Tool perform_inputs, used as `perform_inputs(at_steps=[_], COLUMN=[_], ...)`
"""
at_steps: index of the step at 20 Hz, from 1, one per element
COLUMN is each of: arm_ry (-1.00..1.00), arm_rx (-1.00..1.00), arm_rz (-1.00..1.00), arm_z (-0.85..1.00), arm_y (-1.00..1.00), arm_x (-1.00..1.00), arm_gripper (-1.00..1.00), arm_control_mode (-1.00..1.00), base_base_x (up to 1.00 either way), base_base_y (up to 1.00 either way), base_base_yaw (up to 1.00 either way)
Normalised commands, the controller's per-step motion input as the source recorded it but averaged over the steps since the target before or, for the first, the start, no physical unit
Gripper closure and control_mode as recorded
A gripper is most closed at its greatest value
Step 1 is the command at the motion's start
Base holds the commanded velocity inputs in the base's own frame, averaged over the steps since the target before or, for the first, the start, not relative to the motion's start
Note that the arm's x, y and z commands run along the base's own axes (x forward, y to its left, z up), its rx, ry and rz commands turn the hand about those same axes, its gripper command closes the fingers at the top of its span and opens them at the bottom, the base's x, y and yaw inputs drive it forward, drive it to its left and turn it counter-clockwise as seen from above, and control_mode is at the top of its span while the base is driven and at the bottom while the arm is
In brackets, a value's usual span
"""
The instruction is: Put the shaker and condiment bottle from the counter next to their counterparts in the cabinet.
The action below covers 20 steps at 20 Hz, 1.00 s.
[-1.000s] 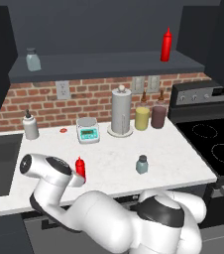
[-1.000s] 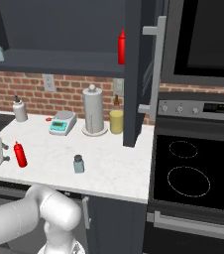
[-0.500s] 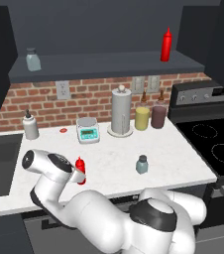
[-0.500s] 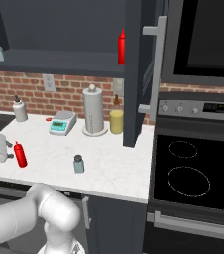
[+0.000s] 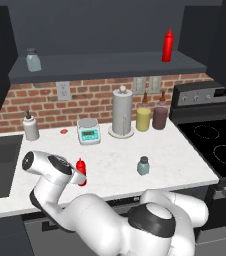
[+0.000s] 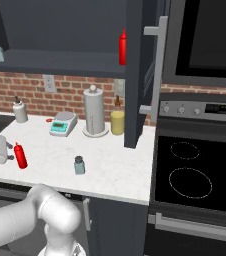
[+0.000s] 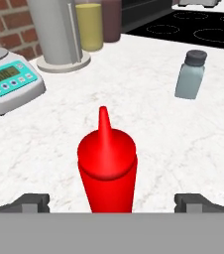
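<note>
The light is even and soft, the desk (image 5: 110,155) is bright, the cabinet (image 5: 110,30) stays dim, and all pictures look slightly blurred.

Arm folded low: big white link runs from the base at lower right of the left base view, bends back at a dark elbow, forearm reaches left and doubles forward. Tool (image 7: 111,201) level, pointing forward along the bench, jaws fully spread. Both fingertips (image 7: 32,202) dark, low at the hand view's bottom edge, well apart. Wrist housing white, rounded, dark cap.
</note>
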Motion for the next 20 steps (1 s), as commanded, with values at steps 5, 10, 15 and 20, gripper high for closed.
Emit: perform_inputs(at_steps=[5,10,15,20], arm_ry=[0.0,0.0,0.0,0.0], arm_rx=[0.0,0.0,0.0,0.0], arm_rz=[-0.01,-0.03,-0.06,-0.07], arm_z=[-0.03,-0.09,-0.05,0.0], arm_y=[-0.01,-0.01,0.0,0.0], arm_x=[0.0,0.0,0.01,0.04], arm_gripper=[-1.0,-1.0,-1.0,-1.0], arm_control_mode=[-1.0,-1.0,-1.0,-1.0], base_base_x=[0.0,0.0,0.0,0.0], base_base_y=[0.0,0.0,0.0,0.0], base_base_yaw=[0.0,0.0,0.0,0.0])
